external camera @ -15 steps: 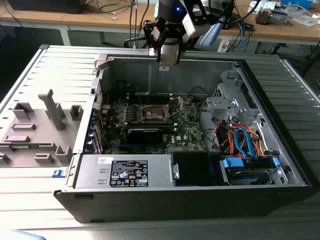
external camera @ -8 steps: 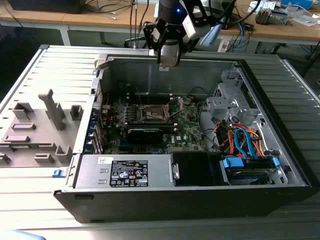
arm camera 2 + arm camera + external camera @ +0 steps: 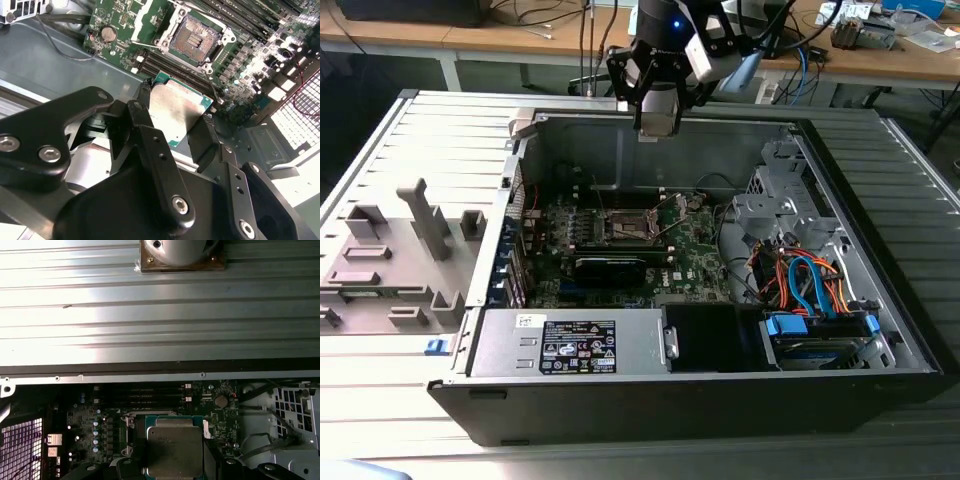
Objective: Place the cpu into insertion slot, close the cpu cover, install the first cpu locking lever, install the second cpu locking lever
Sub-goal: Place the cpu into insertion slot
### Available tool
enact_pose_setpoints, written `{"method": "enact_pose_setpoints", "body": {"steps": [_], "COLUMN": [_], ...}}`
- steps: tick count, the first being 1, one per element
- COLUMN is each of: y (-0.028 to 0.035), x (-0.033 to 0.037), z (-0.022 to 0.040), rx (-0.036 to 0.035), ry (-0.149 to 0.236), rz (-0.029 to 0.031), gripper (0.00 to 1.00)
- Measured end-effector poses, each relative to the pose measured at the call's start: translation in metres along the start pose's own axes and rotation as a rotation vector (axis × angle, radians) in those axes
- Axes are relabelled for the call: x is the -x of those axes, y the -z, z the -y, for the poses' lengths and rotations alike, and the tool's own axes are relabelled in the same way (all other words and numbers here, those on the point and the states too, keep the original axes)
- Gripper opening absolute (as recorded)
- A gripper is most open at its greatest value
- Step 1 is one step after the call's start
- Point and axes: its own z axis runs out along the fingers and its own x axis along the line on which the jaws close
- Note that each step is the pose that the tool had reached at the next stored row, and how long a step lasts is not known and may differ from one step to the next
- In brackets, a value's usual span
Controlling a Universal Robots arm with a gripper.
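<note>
The open computer case (image 3: 720, 410) lies on its side, so the motherboard (image 3: 695, 255) faces up toward the arm. The insertion slot (image 3: 194, 39) sits uncovered with its contacts exposed, below the jaws and well apart from them. The gripper (image 3: 176, 116) hangs high over the case, pointing down. Its jaws are narrowed onto 2 opposite edges of the cpu (image 3: 174, 450), held flat between them, probably to go in level.

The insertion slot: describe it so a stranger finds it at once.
Inside the open computer case lies the green motherboard. Near its middle sits the insertion slot, a small square dark socket with a silvery border, empty. The memory slots beside it are long, narrow and black; the cpu in the claw is a plain metal square.
</note>
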Motion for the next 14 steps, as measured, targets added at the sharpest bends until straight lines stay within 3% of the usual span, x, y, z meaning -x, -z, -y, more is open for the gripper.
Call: {"method": "enact_pose_setpoints", "body": {"steps": [14], "y": [-0.0014], "x": [0.0001], "z": [0.0022], "rx": [0.0000], "ry": [0.000], "rz": [0.0000], "gripper": [0.55]}}
